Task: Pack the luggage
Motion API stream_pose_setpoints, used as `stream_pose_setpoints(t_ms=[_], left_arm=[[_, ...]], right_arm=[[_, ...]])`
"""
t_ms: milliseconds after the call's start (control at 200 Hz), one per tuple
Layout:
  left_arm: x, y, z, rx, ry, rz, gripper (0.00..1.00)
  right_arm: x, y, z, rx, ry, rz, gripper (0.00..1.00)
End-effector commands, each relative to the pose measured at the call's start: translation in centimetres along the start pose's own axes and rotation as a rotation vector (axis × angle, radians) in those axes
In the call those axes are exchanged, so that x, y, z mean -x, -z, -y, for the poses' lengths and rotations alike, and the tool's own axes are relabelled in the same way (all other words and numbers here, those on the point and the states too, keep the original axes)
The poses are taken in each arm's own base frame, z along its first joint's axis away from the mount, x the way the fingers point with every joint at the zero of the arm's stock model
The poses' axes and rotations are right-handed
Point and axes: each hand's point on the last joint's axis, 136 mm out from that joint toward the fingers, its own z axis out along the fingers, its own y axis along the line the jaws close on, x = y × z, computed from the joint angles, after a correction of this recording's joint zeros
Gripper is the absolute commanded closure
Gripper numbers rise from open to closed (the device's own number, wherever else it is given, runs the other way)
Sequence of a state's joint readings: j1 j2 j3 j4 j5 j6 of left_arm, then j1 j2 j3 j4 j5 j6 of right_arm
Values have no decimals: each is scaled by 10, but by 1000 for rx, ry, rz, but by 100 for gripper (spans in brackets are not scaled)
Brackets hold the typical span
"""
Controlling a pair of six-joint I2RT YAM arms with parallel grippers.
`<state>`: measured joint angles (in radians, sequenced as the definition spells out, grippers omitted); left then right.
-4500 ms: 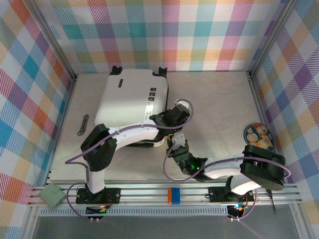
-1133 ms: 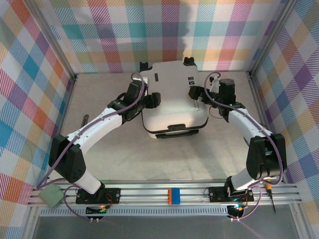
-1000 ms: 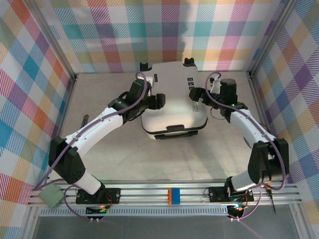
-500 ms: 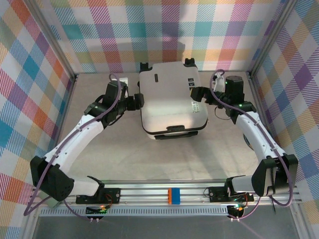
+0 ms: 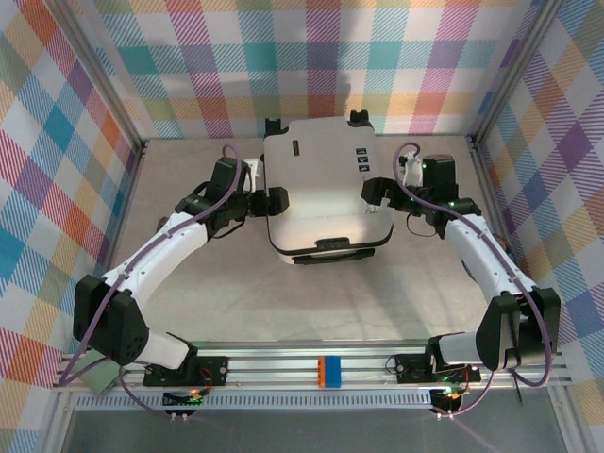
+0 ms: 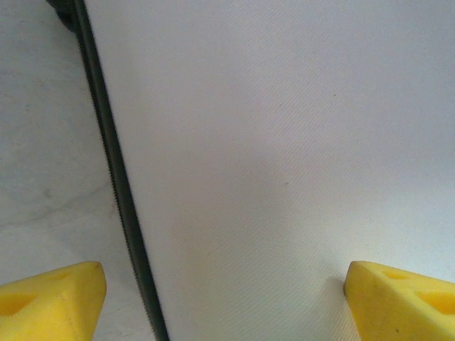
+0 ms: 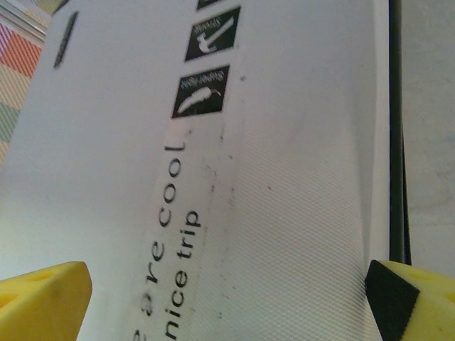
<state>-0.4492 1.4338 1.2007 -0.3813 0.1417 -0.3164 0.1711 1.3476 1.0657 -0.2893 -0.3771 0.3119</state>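
Where plaid walls [image 5: 311, 57] enclose beige table [image 5: 311, 302], closed luggage [image 5: 321, 189]

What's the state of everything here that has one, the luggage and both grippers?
Luggage: closed, lying flat on the table.
Left gripper: open, at the luggage's left edge.
Right gripper: open, at the luggage's right edge.

left gripper [image 5: 269, 193]: spread wide | right gripper [image 5: 376, 196]: spread wide
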Motion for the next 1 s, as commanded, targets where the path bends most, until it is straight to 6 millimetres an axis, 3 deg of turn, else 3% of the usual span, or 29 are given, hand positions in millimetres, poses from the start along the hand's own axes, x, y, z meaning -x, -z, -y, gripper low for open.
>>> stream_pose_setpoints(t_ms=[0,385,520,660,795,885,915,995], left_arm=[[-5,-11,15,-88,23,-37,13],[-1,-30,87,-269,-25,-77,14],[1,-37,90,-253,-30,-87,14],[6,-32,81,-196,-61,-57,14],[25,-8,66,-78,-121,18,14],[47,26,52,26,-152,113,10],[55,39,47,49,-153,145,0],[70,74,39,72,-150,222,0]], right_arm=[[-10,-6,-7,61,-8,-39,1],[-15,-23,-45,269,-31,-100,0],[-14,-27,-46,269,-33,-100,0],[-15,-26,-42,238,-20,-98,0],[0,-11,-21,76,17,-10,1],[23,18,-11,-16,28,99,1],[31,32,-10,-47,43,142,1],[48,61,-9,-108,69,218,1]])
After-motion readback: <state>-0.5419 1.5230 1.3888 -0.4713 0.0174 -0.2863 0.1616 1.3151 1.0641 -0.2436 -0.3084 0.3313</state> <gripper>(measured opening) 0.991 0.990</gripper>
